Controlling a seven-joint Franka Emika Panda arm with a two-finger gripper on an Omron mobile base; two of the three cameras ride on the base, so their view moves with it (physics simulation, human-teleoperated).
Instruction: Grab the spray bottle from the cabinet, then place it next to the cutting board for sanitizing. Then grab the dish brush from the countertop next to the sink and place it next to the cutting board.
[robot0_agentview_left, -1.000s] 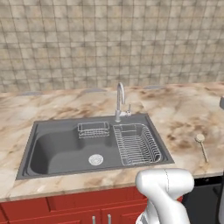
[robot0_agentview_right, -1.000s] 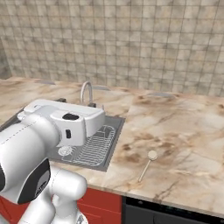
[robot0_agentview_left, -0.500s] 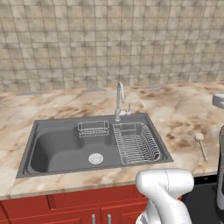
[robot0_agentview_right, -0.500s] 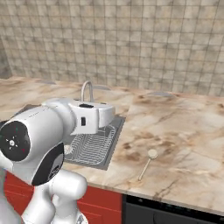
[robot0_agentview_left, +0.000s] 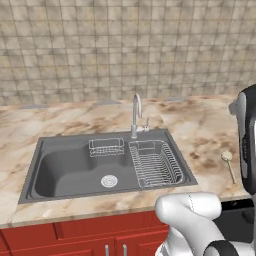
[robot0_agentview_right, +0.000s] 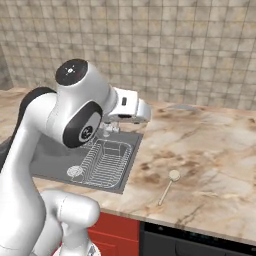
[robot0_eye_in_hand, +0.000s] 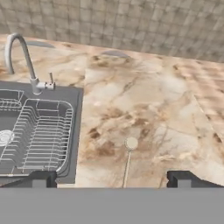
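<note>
Beige veined stone worktop (robot0_eye_in_hand: 144, 100) under spread, empty gripper (robot0_eye_in_hand: 111, 178); thin pale-grey round-headed dish brush (robot0_eye_in_hand: 127, 159) straight ahead between fingertips, handle pointing back toward gripper.

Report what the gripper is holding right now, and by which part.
Nothing is held. The gripper is open, with the dish brush below, between its fingertips, and it lies untouched on the countertop beside the sink.

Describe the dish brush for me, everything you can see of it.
The dish brush is a thin pale stick with a small rounded head, of a smooth light material. It lies flat on the beige marbled countertop, to the right of the sink as the base views show it, apart from the basin's rim. Its head points toward the tiled wall, its handle toward the counter's front edge. Nothing but the counter touches it; the open pincer hangs above it.
</note>
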